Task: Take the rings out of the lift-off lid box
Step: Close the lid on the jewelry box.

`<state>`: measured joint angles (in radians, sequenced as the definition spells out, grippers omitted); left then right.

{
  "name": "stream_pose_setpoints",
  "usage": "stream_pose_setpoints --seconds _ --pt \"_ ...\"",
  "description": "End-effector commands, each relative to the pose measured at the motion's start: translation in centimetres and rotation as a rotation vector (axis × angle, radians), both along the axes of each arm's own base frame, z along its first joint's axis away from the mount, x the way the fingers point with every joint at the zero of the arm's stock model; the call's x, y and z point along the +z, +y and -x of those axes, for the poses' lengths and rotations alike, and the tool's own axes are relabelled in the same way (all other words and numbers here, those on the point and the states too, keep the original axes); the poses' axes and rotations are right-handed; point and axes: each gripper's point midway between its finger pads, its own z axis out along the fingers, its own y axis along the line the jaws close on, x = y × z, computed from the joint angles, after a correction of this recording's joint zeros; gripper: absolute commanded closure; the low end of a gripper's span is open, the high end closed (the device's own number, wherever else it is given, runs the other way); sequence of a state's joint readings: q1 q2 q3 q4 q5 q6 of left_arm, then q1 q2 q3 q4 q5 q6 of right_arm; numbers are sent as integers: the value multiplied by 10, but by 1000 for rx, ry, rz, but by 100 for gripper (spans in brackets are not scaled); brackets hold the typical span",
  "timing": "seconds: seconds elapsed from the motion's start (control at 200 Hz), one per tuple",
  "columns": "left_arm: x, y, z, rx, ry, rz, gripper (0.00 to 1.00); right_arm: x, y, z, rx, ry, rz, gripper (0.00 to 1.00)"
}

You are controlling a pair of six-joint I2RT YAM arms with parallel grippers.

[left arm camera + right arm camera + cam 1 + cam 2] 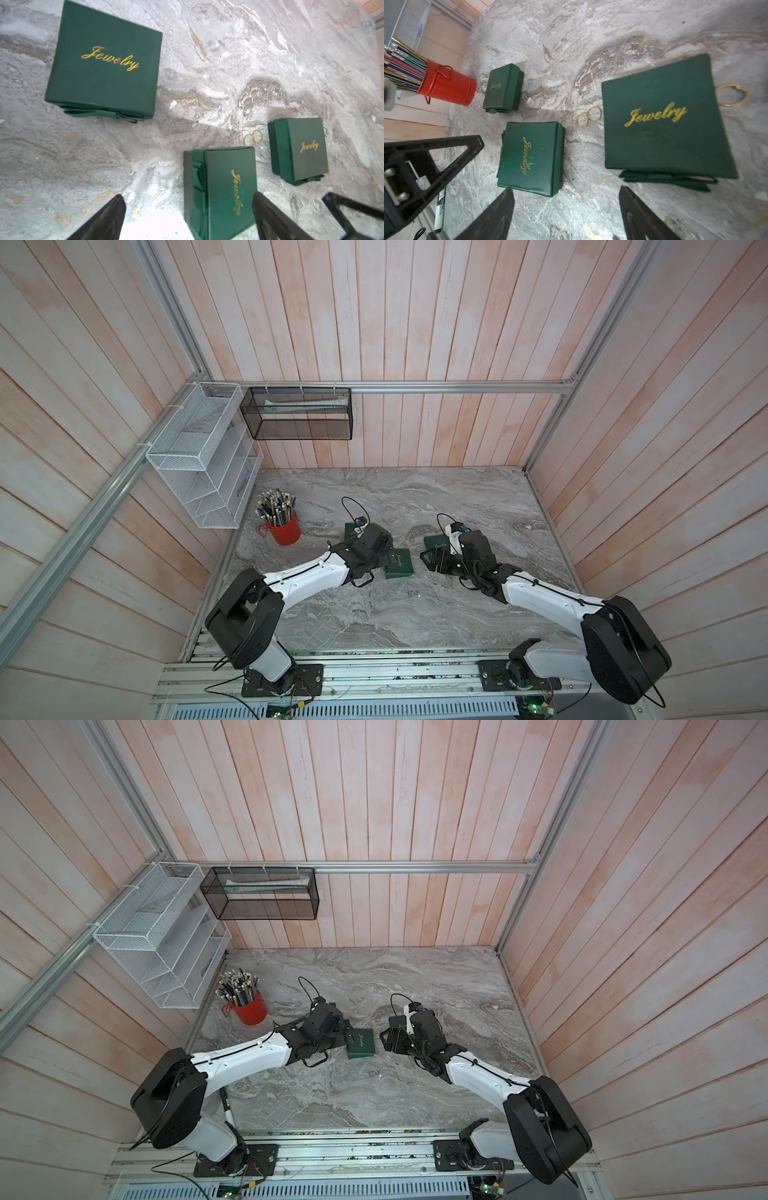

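Marble tabletop (415, 614): plank walls close three sides, a metal rail the fourth; bare stone runs wide past both pairs of fingers toward the back wall.
Left fingers (108, 218): spread wide, released. The centre box (220, 187) sits between them, close against one finger and clear of the other.
Right fingers (643, 218): spread, holding nothing; bare stone between them, the centre box just past one tip, the right-arm box (664, 124) past the other.
Rings (588, 118): two small gold ones, touching, out on the stone in the gap between centre box and right-arm box, ahead of both pairs of fingers. A larger ring (732, 95) lies beside the right-arm box, on the side away from the left fingers.
Boxes: all three green, lids on; the can-side box (104, 62) lies behind the left fingers, under that wrist.
Around: red can (284, 529) of pencils just beyond the can-side box; white scrap (172, 104) on open stone; white wire rack (199, 456) and black mesh basket (297, 414) hang on the walls, above the work.
Views: the small rings show in both wrist views only — in both top views they are too small to tell; the larger ring is plain only in the right wrist view.
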<state>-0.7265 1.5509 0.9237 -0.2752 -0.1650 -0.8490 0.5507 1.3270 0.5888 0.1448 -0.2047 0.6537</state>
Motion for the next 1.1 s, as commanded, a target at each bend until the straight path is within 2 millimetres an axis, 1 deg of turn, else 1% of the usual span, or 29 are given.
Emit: stream_pose_setpoints --seconds 0.0,0.095,0.125,0.215,0.29,0.375,0.52,0.65,0.705,0.865,1.095 --pt "9 -9 -3 -51 -24 161 7 8 18 -9 30 -6 -57 20" --pt "8 -6 -5 -56 -20 292 11 2 26 -14 51 11 -51 21" --pt "9 -5 -5 -53 -28 307 12 1 27 -16 57 12 -48 22" --pt "14 -3 -7 -60 -59 325 13 -4 32 -19 66 23 -55 21" --pt "20 -7 -6 -82 -80 358 13 -4 38 -20 81 27 -81 21" --pt "19 -13 -4 -99 -72 425 13 -4 43 -22 97 33 -106 21" --pt "10 -19 -4 -113 -46 459 16 -10 47 -24 99 53 -110 21" --pt "-5 -20 -2 -109 0 453 18 -15 49 -25 100 74 -127 24" --pt "-7 -20 -1 -109 6 458 20 -16 50 -26 103 77 -131 28" --pt "-15 -23 2 -116 34 469 24 -18 53 -27 111 85 -126 31" --pt "-27 -30 4 -129 76 488 28 -30 55 -25 118 115 -103 36"
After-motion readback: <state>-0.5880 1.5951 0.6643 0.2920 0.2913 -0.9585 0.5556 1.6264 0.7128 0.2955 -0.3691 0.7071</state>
